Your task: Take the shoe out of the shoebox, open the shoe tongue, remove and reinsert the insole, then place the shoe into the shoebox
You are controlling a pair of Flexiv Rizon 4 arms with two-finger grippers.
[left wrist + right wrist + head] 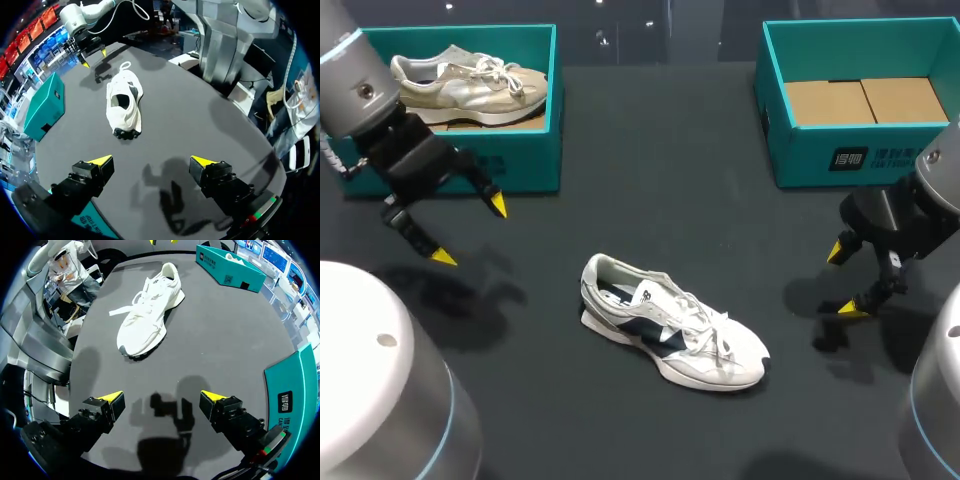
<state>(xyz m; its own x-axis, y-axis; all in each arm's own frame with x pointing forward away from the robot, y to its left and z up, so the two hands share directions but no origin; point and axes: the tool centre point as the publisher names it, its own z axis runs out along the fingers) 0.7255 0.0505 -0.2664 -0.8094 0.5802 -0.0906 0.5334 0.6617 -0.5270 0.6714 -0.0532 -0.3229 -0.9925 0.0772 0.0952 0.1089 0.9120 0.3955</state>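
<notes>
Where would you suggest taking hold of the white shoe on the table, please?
Probably the heel collar of the white shoe, from above with the left hand. The shoe stands upright on its sole, so the collar faces up, a thin rim for one finger inside and one outside; the heel points toward that arm.

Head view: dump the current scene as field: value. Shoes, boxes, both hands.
white shoe: on the table, outside both boxes, upright on its sole, toe toward my right
left shoebox: open, holds a beige shoe
right shoebox: open, no shoe, brown cardboard floor showing
left hand: open, empty, in front of the left shoebox
right hand: open, empty, in front of the right shoebox
contact: neither hand touches the white shoe
</notes>
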